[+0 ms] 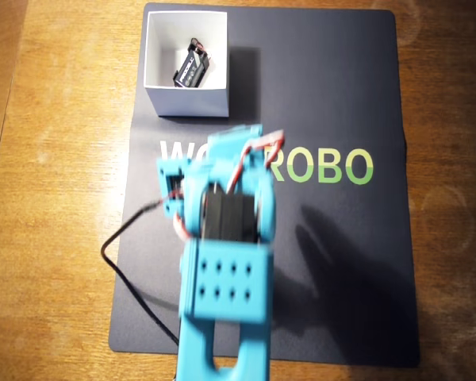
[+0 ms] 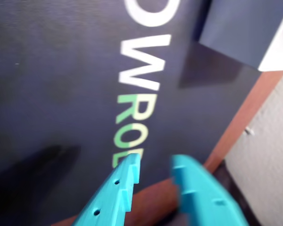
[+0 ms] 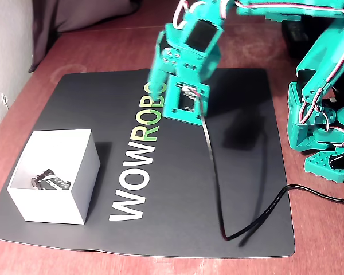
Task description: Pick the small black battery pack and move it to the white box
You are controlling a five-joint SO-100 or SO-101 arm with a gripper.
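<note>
The small black battery pack [image 1: 192,67] lies inside the white box [image 1: 186,101] at the far left corner of the dark mat; its white lettering and wires show. In the fixed view the pack [image 3: 51,183] rests at the bottom of the box [image 3: 49,207]. My gripper [image 2: 155,165] is almost closed and empty, with its two teal fingers close together above the mat's lettering. In the fixed view the gripper [image 3: 155,87] hangs over the "ROBO" letters, well apart from the box. A corner of the box [image 2: 278,52] shows at the top right of the wrist view.
A dark mat [image 1: 341,262] with "WOWROBO" lettering covers the wooden table [image 1: 55,238]. A black cable [image 3: 246,230] loops across the mat from the arm. The arm's teal base [image 3: 321,120] stands at the right of the fixed view. A pale wall [image 2: 269,155] lies beyond the table edge.
</note>
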